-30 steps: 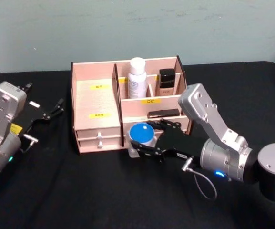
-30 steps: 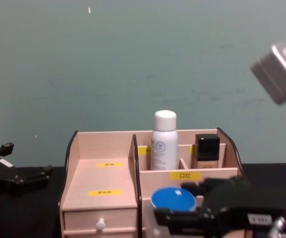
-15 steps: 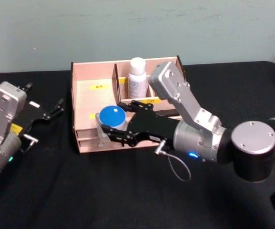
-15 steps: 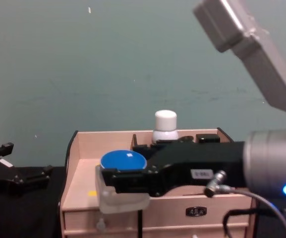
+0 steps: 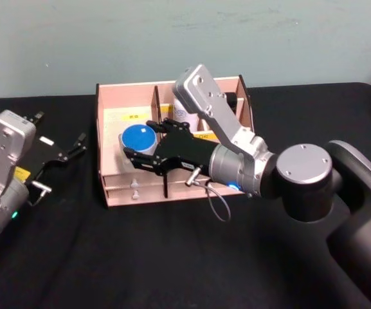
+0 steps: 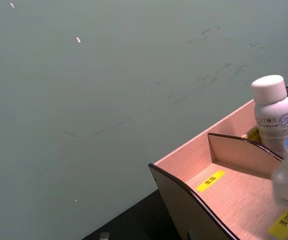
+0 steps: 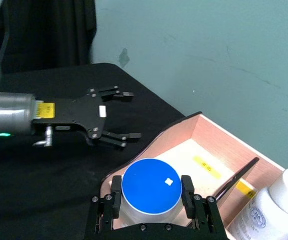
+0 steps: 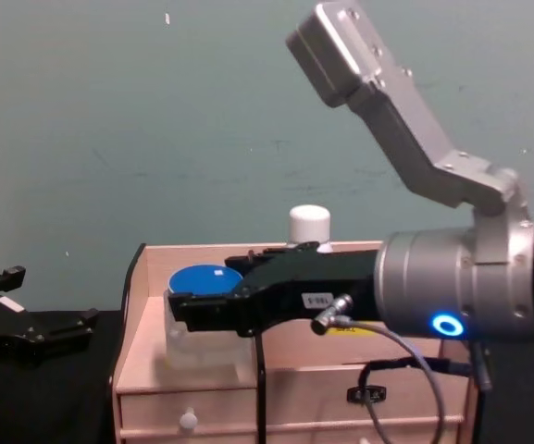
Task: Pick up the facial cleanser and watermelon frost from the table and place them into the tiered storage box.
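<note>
The watermelon frost (image 5: 138, 136) is a clear jar with a blue lid (image 7: 151, 186). My right gripper (image 5: 139, 139) is shut on the jar (image 8: 202, 280) and holds it low over the wide left compartment of the tiered storage box (image 5: 108, 122). I cannot tell whether the jar touches the wood. The facial cleanser (image 6: 273, 117), a white bottle, stands upright in a rear compartment, and its cap (image 8: 309, 224) shows above my right arm. My left gripper (image 5: 79, 145) hangs open above the black table left of the box (image 7: 203, 130), nothing between its fingers (image 7: 126, 135).
Two small drawers with knobs (image 5: 134, 187) sit at the box's front. A black-capped bottle (image 5: 231, 97) stands in the rear right compartment behind my right arm. Black cloth (image 5: 108, 257) covers the table, and a green wall stands close behind the box.
My right gripper has carried the blue-lidded jar from the table in front of the box up and leftward over the left compartment. The left arm has stayed still.
</note>
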`<state>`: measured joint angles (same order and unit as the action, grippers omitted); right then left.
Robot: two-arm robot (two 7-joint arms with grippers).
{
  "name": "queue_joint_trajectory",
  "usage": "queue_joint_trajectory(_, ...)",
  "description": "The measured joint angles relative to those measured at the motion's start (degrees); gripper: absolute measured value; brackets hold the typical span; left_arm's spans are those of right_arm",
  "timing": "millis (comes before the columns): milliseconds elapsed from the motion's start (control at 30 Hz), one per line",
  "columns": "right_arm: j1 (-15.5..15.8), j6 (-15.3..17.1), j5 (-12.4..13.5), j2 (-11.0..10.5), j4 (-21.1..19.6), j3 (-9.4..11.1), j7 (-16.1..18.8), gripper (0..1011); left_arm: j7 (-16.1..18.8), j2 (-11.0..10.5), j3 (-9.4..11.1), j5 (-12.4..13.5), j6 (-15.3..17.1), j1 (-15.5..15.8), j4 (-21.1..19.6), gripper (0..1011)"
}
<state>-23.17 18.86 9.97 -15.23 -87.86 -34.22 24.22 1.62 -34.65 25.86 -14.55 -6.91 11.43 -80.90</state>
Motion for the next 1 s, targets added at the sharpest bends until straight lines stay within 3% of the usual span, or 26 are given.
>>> queue_joint_trajectory(300, -2.61, -1.02, -1.60, 2.85, 5.67, 0.43, -1.22, 723, 0.00, 0.00, 0.00, 0.00, 0.00, 0.00, 0.00, 1009)
queue_joint_trajectory(1000, -3.34, -1.20, -3.95, 4.69, 8.24, 0.58, -0.97, 722, 0.00, 0.00, 0.00, 0.00, 0.00, 0.00, 0.00, 1010)
